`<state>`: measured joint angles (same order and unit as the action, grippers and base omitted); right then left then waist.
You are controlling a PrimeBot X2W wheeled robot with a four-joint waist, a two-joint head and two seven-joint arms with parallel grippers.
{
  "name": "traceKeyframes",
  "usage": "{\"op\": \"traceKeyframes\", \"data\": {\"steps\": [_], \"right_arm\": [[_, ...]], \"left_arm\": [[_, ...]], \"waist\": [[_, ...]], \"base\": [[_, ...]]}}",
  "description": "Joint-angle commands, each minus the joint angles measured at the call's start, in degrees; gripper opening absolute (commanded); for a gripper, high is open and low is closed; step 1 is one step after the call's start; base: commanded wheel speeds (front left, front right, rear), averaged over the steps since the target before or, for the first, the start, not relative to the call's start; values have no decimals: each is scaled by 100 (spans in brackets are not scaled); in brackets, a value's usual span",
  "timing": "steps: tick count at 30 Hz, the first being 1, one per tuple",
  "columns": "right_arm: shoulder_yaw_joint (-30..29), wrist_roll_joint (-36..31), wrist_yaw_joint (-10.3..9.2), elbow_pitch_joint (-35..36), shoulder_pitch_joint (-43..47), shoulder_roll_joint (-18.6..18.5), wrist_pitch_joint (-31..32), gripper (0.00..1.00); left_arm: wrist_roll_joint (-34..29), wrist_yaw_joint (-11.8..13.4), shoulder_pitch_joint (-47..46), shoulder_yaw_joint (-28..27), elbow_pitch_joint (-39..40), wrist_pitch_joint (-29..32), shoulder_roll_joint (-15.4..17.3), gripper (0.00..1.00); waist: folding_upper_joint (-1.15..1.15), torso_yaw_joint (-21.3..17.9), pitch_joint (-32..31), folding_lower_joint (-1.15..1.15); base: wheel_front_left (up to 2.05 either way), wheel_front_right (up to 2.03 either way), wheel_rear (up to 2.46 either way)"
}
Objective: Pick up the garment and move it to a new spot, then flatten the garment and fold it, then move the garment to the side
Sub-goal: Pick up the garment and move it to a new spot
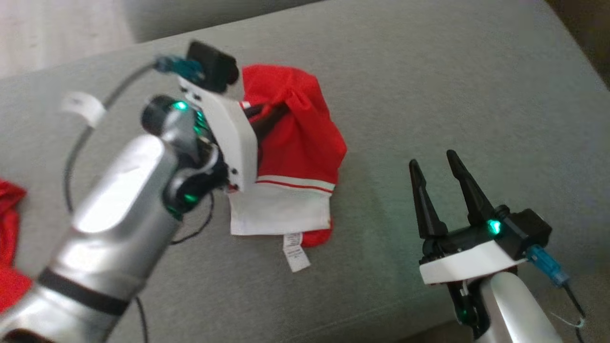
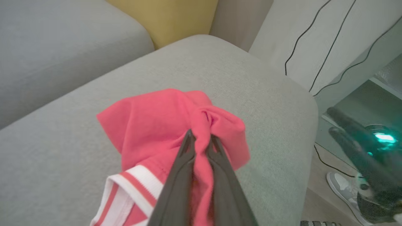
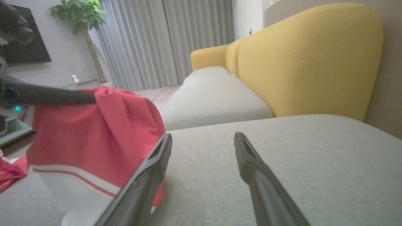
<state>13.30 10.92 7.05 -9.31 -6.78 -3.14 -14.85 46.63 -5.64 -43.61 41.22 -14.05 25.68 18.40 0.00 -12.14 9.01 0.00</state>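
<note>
First step in hand, by the look of it: moving the garment to a new spot. Pinched between the near-shut fingers of the left gripper [image 2: 200,139], a bunched ridge of the red garment [image 2: 147,125], gathered right at the fingertips and running back between them toward the wrist. Right gripper [image 1: 434,161] spread wide and holding nothing, low over the grey seat cushion [image 1: 452,85], with the garment just beside its left finger and bare cushion ahead of its tips. Draped down and back from the pinch: red body highest at the left tips, white band [image 1: 279,212] with its red stripe lower, beneath the finger roots, and a white care label [image 1: 295,252] trailing past the band. Long axis therefore from pinch to band, slanting well across the left fingers' own line, band end pointing to the front, off to the side of the left wrist, red end pointing past the tips. Band edge resting on the cushion or hanging just clear of it: hard to tell, probably touching. Next move, as a judgement: the left gripper opening further to let go of the garment, only one small fold being caught. Right gripper free to take a second corner for the flattening. A second red cloth [image 1: 9,228] well behind the left wrist, best left out of the path.
</note>
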Motion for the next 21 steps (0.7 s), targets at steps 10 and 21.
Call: {"op": "traceKeyframes", "data": {"steps": [10,21], "right_arm": [[141,196,44,282,-305,25,-15,100],[-613,-457,44,588,90,25,-15,100]], "left_arm": [[-988,149,-558,-87,-2543,-3075,-932,100],[-1640,1215,637,-875,-1529,-4064,-1048,100]], "waist": [[0,-612,263,0],[0,235,-223,0]], "base": [[0,0,0],[0,0,0]]}}
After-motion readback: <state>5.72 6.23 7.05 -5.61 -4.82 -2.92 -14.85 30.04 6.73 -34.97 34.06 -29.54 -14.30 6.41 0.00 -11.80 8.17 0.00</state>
